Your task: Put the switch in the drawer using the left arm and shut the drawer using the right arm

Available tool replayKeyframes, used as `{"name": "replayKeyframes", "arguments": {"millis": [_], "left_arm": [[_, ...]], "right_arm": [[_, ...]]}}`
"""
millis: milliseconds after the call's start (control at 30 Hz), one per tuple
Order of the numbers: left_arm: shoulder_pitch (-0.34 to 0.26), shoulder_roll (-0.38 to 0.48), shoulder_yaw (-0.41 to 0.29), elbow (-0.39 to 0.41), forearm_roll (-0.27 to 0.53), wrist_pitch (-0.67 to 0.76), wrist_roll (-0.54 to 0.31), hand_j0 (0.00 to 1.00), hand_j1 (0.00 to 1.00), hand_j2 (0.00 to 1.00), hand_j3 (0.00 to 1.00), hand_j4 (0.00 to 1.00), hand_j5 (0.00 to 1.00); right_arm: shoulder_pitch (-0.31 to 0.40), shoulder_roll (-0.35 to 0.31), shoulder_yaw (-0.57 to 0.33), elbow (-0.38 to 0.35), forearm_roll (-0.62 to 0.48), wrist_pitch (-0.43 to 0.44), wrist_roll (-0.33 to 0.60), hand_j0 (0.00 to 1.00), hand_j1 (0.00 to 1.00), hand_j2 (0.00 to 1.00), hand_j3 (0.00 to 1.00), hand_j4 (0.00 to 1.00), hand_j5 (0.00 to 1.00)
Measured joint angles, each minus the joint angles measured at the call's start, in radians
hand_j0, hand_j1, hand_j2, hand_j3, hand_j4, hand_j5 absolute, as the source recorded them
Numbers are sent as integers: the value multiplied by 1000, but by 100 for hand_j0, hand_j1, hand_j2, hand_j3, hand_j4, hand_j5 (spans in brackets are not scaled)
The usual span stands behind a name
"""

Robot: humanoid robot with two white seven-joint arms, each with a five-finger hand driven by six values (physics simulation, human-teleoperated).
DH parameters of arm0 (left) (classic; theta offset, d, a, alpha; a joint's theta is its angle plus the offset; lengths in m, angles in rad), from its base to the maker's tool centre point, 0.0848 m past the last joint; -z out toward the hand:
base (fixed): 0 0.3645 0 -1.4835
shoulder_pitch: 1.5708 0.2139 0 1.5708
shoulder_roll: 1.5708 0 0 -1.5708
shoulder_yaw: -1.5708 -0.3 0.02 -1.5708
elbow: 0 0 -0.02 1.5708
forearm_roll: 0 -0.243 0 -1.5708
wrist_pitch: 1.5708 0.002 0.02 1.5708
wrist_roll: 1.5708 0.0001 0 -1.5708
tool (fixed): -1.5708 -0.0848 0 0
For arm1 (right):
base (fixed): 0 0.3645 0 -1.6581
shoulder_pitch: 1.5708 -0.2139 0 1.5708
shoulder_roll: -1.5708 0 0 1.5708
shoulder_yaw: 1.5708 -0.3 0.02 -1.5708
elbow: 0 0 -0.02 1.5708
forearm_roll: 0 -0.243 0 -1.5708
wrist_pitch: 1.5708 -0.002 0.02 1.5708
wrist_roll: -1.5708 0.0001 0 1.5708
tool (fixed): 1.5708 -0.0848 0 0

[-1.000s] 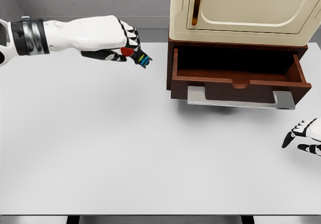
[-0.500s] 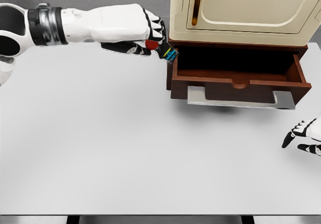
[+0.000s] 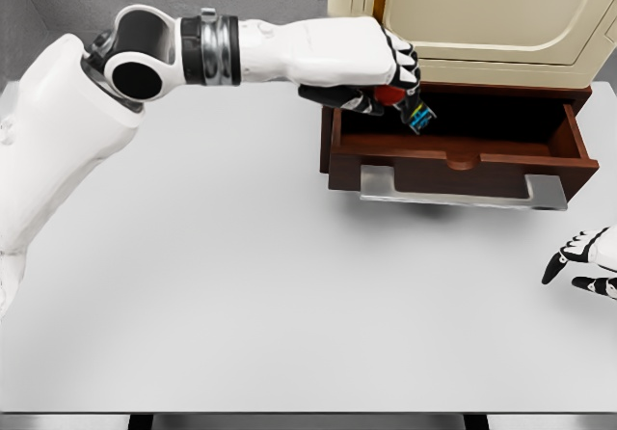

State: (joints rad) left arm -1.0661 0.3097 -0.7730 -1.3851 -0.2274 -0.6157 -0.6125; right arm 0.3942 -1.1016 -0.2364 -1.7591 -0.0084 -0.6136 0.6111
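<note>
My left hand point(image 3: 381, 81) reaches across from the left and hangs over the left part of the open brown drawer point(image 3: 463, 150). Its fingers are curled around the switch point(image 3: 413, 110), a small dark piece with a red cap and blue-green marks, which pokes down and right out of the grip above the drawer's dark inside. The drawer stands pulled out, with a grey handle bar point(image 3: 463, 191) along its front. My right hand point(image 3: 585, 261) rests low at the right edge of the table, fingers relaxed and holding nothing.
A cream cabinet point(image 3: 472, 15) sits on top of the drawer unit at the back right. The white table point(image 3: 241, 285) stretches out in front, ending in a front edge near the bottom of the picture.
My left arm has swung right, carrying the switch from the table's left side to above the open drawer. The right hand has stayed put.
</note>
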Motion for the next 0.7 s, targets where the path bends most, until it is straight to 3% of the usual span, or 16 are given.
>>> {"name": "replayKeyframes", "arguments": {"millis": [300,700], "left_arm": [[0,-131,-9,152,-68,0,0,45,45,45,45,45,45],[0,-174,-14,189,-74,2,1,49,49,49,49,49,49]], "right_arm": [[0,0,0,0,0,0,0,54,54,54,54,54,54],[0,0,0,0,0,0,0,55,55,55,55,55,55]]}}
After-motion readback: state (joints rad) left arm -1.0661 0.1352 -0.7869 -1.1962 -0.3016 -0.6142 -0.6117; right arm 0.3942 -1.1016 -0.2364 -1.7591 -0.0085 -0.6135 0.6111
